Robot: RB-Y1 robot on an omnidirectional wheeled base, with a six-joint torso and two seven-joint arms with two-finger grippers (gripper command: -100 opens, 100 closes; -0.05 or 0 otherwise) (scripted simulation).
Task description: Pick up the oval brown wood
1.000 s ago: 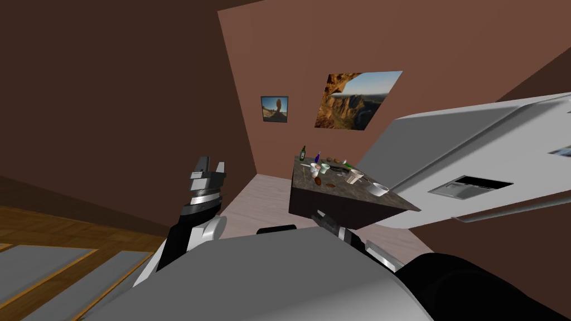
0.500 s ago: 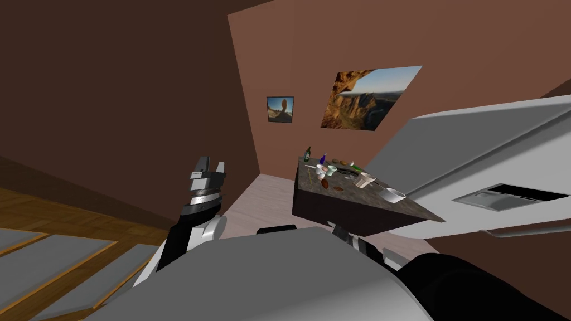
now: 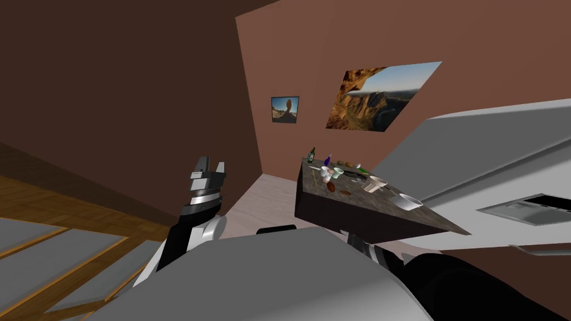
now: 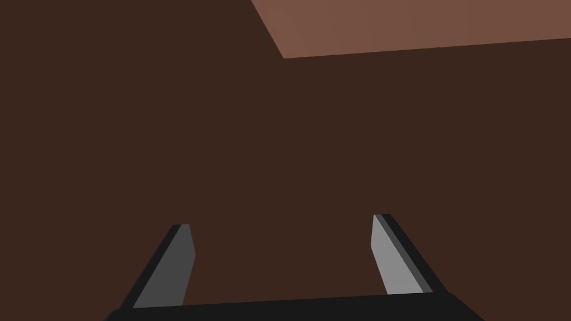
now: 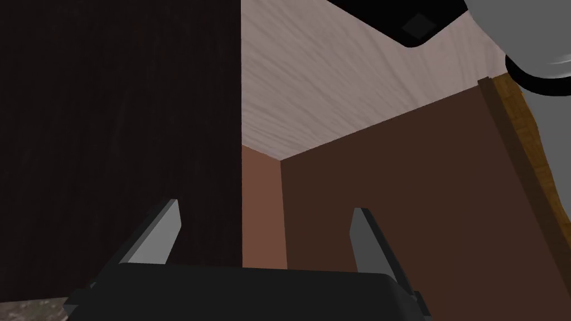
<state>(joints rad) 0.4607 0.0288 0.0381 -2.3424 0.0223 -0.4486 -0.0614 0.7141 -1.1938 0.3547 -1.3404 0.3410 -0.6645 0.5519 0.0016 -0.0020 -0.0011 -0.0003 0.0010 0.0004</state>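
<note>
An oval brown piece [image 3: 331,187] lies on the dark stone-patterned counter [image 3: 390,214], among cups near its near-left part. A flatter brown thing [image 3: 345,193] lies just beside it. My left gripper [image 3: 211,165] is raised well left of the counter, over the floor, and its fingers stand open and empty in the left wrist view [image 4: 282,221]. My right forearm [image 3: 361,248] shows low, under the counter's near edge. In the right wrist view, the right gripper [image 5: 266,207] is open and empty, facing the counter's dark side panel [image 5: 117,139].
On the counter stand a green bottle [image 3: 311,155], a blue bottle [image 3: 328,160], white cups [image 3: 325,171], a tilted cup [image 3: 374,184] and a bowl [image 3: 411,202]. A large white-grey unit [image 3: 490,145] rises at the right. Pale floor [image 3: 262,195] runs along the counter's left side.
The whole head view has shifted: the counter has slid right and grown larger, so I have moved or turned toward it. My left arm keeps its pose against my body, but my right arm has moved down and to the right.
</note>
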